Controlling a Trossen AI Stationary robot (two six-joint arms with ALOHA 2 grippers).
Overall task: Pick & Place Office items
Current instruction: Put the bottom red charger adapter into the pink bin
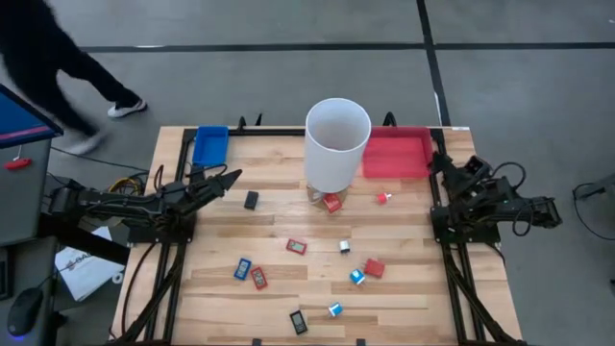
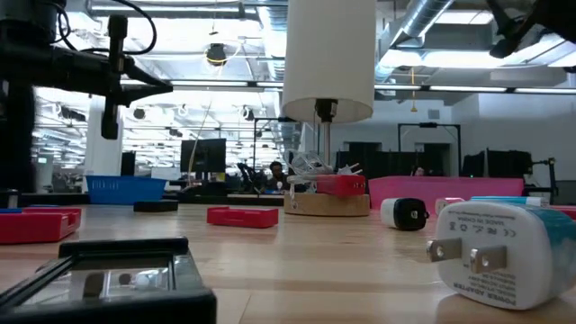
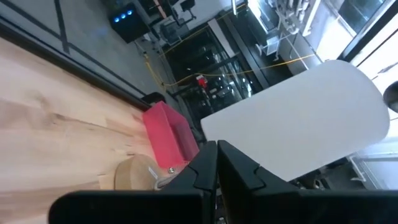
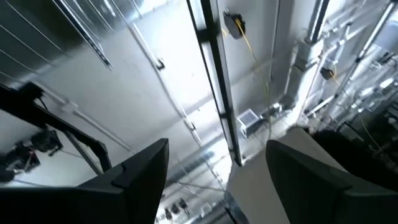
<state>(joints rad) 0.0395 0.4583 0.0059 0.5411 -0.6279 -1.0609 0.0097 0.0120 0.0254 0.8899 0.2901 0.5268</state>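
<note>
Arms sit at the two sides of the wooden table (image 1: 404, 221). Left gripper (image 1: 233, 177) reaches in from nine o'clock, stretched out well above the table and nearly level toward the table's middle, its fingers (image 3: 214, 163) pressed together on nothing, tip aimed at the white cylinder (image 1: 337, 142). Right gripper (image 1: 440, 163) sits folded up at three o'clock beside the red tray (image 1: 396, 152), tilted upward toward the ceiling, its fingers (image 4: 144, 171) spread apart and empty.

Office items lie scattered over the near half of the table, all loose. A flat black piece (image 1: 251, 200) lies just off the left gripper's tip, long axis running twelve to six. A red cube-like bit (image 1: 332, 203) rests against the cylinder's base at six o'clock. A small red-and-white bit (image 1: 382, 198) sits toward four o'clock from the cylinder. A red rectangle (image 1: 296, 246) lies mid-table, long axis roughly nine to three. A blue rectangle (image 1: 242, 268) and a second red rectangle (image 1: 259, 278) lie side by side toward seven o'clock. A black rectangle (image 1: 299, 321) lies at six o'clock by the near edge. The blue tray (image 1: 209, 144) stands at eleven o'clock.
</note>
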